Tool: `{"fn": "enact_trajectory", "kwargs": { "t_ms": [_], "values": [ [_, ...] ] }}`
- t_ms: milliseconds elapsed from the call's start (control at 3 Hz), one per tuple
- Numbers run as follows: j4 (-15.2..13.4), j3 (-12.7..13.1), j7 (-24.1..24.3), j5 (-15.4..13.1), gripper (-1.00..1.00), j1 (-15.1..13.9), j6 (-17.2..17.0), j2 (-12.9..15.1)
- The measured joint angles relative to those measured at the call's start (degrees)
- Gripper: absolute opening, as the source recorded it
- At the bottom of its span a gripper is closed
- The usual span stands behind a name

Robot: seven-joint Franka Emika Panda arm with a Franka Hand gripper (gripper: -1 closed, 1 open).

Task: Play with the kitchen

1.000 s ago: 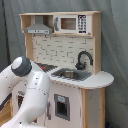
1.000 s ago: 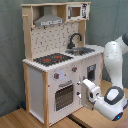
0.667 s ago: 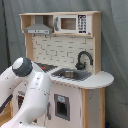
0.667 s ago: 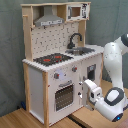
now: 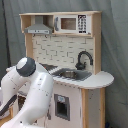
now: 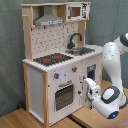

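Observation:
The kitchen is a tall white and light-wood toy unit that shows in both exterior views. It has a grey hood, a black-red stove top, a metal sink, a black faucet and an oven door. In the second exterior view my gripper hangs low in front of the kitchen. It points at the panel just right of the oven door, close to it. In the first exterior view my white arm hides the stove and the gripper.
A grey curtain hangs behind everything. The kitchen stands on a wooden surface. A toy microwave sits in the top shelf. My arm's elbow stands at the second exterior view's right, beside the counter's end.
The arm's upper links have shifted. The gripper stays almost where it was, by the oven front.

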Motion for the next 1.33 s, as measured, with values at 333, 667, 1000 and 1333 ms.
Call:
{"fn": "enact_trajectory", "kwargs": {
  "t_ms": [333, 667, 1000, 1333],
  "values": [
    [-0.9, 2.9, -1.2, 0.9, 1.0, -5.0, 0.0, 0.0],
    [-0.6, 5.4, -6.7, 0.9, 1.0, -6.1, 0.1, -0.3],
    [-0.5, 6.2, -12.3, 0.4, 1.0, -6.6, 0.2, -0.3],
    [-0.4, 7.0, -18.1, -0.4, 1.0, -6.7, 0.2, -0.4]
  ]
}}
